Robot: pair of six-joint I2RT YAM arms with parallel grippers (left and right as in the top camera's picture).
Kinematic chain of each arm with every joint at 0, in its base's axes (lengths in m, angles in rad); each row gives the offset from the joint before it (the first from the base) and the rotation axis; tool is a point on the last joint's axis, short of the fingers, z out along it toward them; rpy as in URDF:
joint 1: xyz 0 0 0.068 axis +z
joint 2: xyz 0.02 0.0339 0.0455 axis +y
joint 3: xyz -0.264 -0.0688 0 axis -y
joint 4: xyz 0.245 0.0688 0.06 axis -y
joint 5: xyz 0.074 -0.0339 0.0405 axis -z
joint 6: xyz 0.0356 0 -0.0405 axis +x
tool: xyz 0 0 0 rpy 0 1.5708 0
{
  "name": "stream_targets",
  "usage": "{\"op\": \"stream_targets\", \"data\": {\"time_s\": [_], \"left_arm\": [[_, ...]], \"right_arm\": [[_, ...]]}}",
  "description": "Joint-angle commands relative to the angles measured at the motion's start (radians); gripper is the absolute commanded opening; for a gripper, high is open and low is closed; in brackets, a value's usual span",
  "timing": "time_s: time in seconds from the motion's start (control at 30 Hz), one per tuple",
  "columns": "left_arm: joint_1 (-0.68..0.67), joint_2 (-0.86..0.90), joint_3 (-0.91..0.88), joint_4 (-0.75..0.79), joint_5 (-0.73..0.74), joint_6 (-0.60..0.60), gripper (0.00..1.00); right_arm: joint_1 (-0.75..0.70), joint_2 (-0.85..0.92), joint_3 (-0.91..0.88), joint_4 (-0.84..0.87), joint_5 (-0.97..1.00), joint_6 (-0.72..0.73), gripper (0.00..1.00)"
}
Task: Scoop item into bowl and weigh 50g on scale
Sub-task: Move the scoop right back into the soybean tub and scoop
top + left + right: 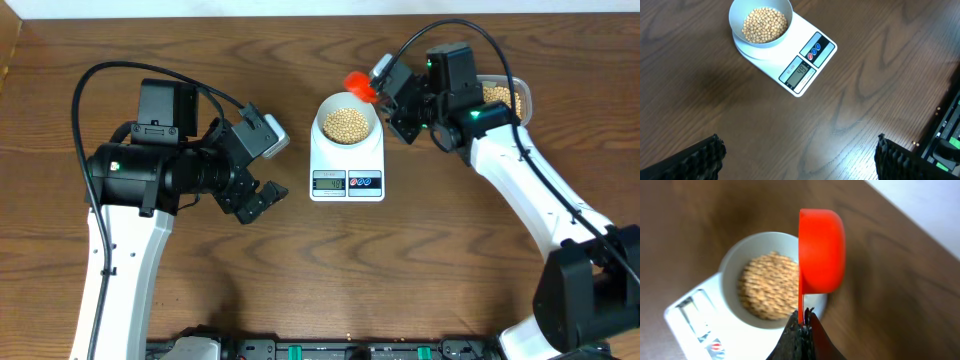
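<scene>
The pale bowl (321,122) sits on the white scale (347,165) and holds a heap of tan beans (347,122). From the left wrist view the bowl (735,25), its beans (765,24) and the scale (810,60) are at the top; the display seems to read 49. My right gripper (393,100) is shut on the handle of a red scoop (360,86) by the bowl's back right rim. In the right wrist view the scoop (821,250) is turned on its side beside the bowl (732,265), gripper (804,317) below. My left gripper (262,200) is open and empty, left of the scale.
A clear plastic tub (522,98) with more beans stands at the back right, partly behind the right arm. Black equipment runs along the table's front edge (330,350). The left gripper (799,145) hangs over bare wood.
</scene>
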Motion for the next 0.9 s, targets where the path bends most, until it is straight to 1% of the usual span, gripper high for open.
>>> {"op": "stream_targets", "data": {"time_s": [0.0,0.13,0.2,0.27,0.43,0.6,0.87], "left_arm": [[0.005,0.002,0.025,-0.003,0.013,-0.009,0.98],[0.005,0.002,0.024,-0.003,0.013,-0.009,0.98],[0.005,0.002,0.024,-0.003,0.013,-0.009,0.98],[0.005,0.002,0.024,-0.003,0.013,-0.009,0.98],[0.005,0.002,0.025,-0.003,0.013,-0.009,0.98],[0.005,0.002,0.024,-0.003,0.013,-0.009,0.98],[0.005,0.002,0.025,-0.003,0.013,-0.009,0.98]], "right_arm": [[-0.042,-0.09,0.003,0.006,0.164,-0.014,0.01],[-0.114,-0.155,0.003,-0.024,0.266,-0.013,0.01],[-0.152,-0.16,0.003,-0.049,0.296,-0.003,0.01],[-0.218,-0.139,0.003,-0.092,0.308,0.051,0.01],[-0.317,-0.087,0.003,-0.14,0.307,0.197,0.01],[-0.368,-0.037,0.003,-0.167,0.307,0.201,0.01],[-0.381,0.059,0.003,-0.172,0.308,0.201,0.01]]}}
